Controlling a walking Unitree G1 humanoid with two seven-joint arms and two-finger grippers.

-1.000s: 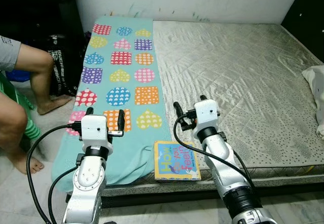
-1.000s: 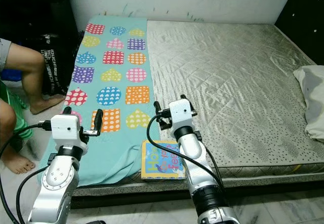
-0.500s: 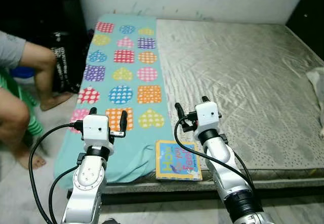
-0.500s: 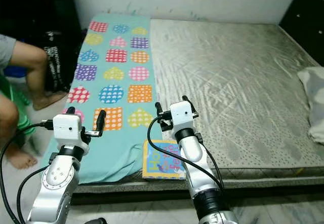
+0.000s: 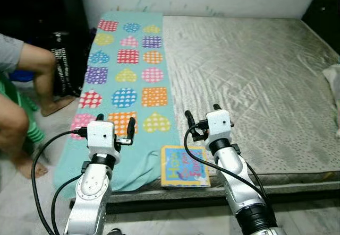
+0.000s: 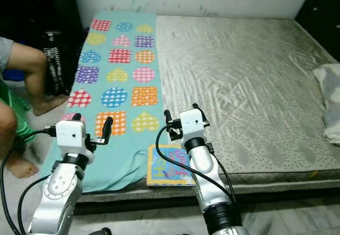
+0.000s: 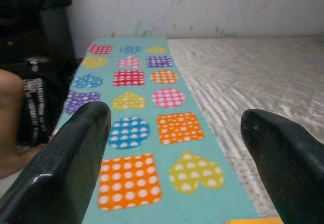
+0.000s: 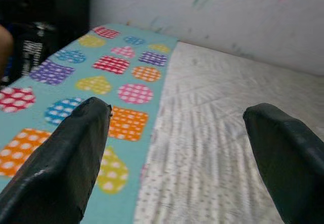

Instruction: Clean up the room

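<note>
A colourful picture book (image 5: 184,166) lies flat at the mattress's near edge, partly under my right forearm. My right gripper (image 5: 202,114) hovers open just beyond it, above the grey mattress (image 5: 249,70). My left gripper (image 5: 115,122) is open over the near end of the teal blanket (image 5: 127,76), which is printed with dotted hearts and squares. In the wrist views each pair of black fingers (image 7: 61,163) (image 8: 66,158) stands wide apart with nothing between them.
A seated person's legs (image 5: 21,113) and bare feet are on the floor at the left, beside a black bag (image 5: 66,60). A white pillow (image 6: 329,102) lies at the mattress's right edge. The wall runs behind the bed.
The camera has shifted slightly, so the bed sits a little differently in view. Both arms hold much the same pose, open over the bed's near edge.
</note>
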